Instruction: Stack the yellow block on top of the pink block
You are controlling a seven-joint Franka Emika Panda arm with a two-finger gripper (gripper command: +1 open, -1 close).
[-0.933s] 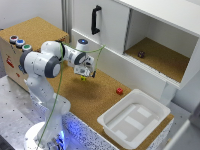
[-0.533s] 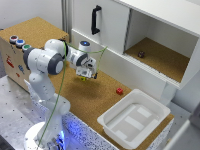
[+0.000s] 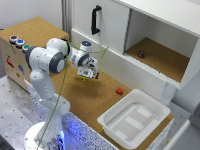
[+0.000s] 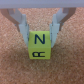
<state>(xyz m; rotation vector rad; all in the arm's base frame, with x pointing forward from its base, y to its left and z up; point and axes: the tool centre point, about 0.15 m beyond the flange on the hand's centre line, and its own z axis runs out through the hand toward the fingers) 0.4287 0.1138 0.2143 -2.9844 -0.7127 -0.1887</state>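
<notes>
Arm bent at elbow and reaching toward the exterior view's right, wrist angled down, claw raised off the counter, both fingers closed against opposite faces of the yellow block, which sits squarely between them.

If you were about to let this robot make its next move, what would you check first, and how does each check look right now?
1. Yellow block between the end effector fingers: ok.
2. Grip firm: cannot tell.
3. Yellow block lifted off the cork: not yet.
4. Pink block in sight with its top bare: ok.
5. Path toward it free of things: ok; the white tub sits beyond it.
6. Yellow block on the pink block: not ok, not yet done.
</notes>
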